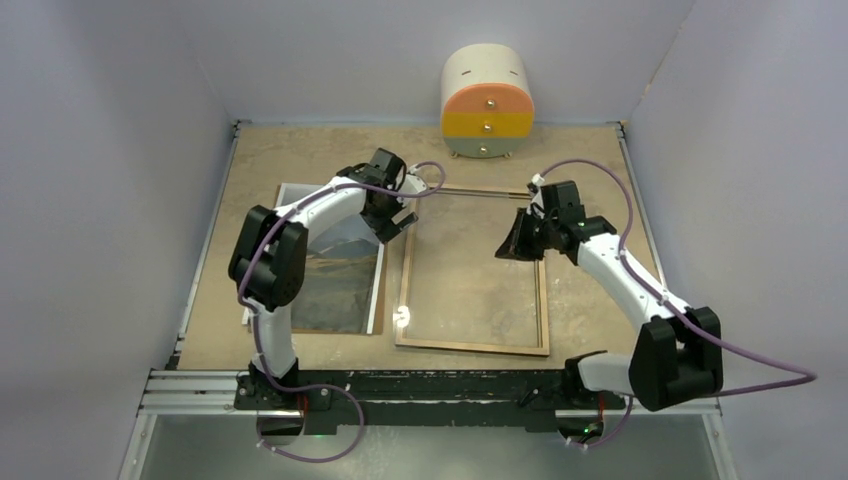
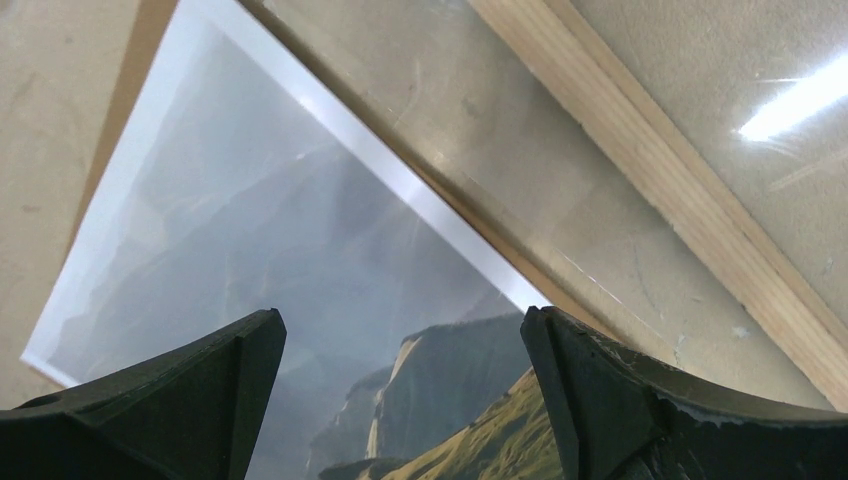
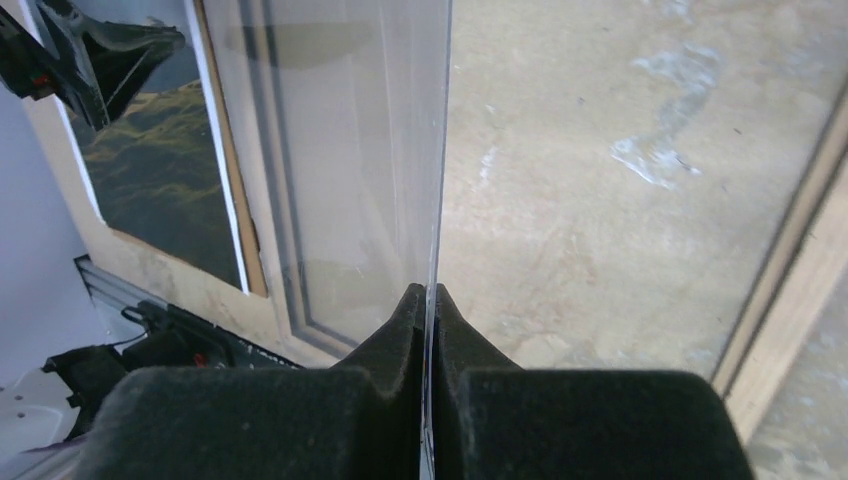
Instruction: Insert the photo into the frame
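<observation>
The photo (image 1: 335, 275), a dark mountain landscape with a white border, lies face up on the left of the table. The frame (image 1: 470, 346) lies to its right, light wood side up. My left gripper (image 1: 395, 222) hangs open just above the photo (image 2: 260, 230) near its right edge, beside the frame's wooden rail (image 2: 660, 170), with nothing between its fingers. My right gripper (image 3: 430, 300) is shut on the edge of a thin clear pane (image 3: 350, 150), which is raised on edge over the frame's opening (image 3: 790, 300).
A narrow brown strip of board (image 3: 232, 200) shows along the photo's right border. A round cream, orange and yellow drawer cabinet (image 1: 487, 100) stands at the back. A metal rail (image 1: 430, 385) runs along the near edge, and walls close in both sides.
</observation>
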Motion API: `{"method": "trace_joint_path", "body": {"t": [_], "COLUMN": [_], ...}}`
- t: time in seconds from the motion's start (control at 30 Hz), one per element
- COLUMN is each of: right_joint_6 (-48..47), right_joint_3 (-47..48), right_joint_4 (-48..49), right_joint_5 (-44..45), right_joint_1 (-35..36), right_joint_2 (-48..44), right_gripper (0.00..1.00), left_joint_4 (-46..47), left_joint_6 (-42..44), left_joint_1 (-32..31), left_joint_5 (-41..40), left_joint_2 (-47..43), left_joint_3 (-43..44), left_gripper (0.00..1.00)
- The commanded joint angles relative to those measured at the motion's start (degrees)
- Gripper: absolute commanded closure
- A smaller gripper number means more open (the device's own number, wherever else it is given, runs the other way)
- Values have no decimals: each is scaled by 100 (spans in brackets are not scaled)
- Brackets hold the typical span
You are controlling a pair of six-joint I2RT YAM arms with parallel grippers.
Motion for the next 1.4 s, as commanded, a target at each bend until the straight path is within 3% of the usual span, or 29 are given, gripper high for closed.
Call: {"method": "trace_joint_path", "body": {"t": [0.0, 0.17, 0.4, 0.73, 0.97, 1.37], "right_joint_6": [-23, 105, 308, 364, 581, 1304], "right_joint_3": [98, 5, -356, -532, -934, -1457], "right_joint_4": [-604, -856, -603, -316, 257, 1163], "right_joint_5": [819, 1233, 977, 574, 188, -92], "right_joint_1": [-132, -249, -306, -306, -306, -5], "right_joint_2": [-501, -978, -1197, -1220, -1249, -1487], "right_gripper": [100, 100, 100, 100, 100, 100], "left_joint_4": [61, 197, 403, 999, 1131, -73], "left_joint_6": [-281, -244, -269, 584, 898, -240], "left_joint_1": [-44, -57, -117, -88, 242, 140], "left_joint_5": [206, 288, 363, -1136, -1397, 654], "left_joint_2": [330, 353, 374, 192, -89, -222], "left_joint_3": [481, 410, 36, -1064, -1411, 210], "left_gripper": [0, 0, 0, 0, 0, 1]}}
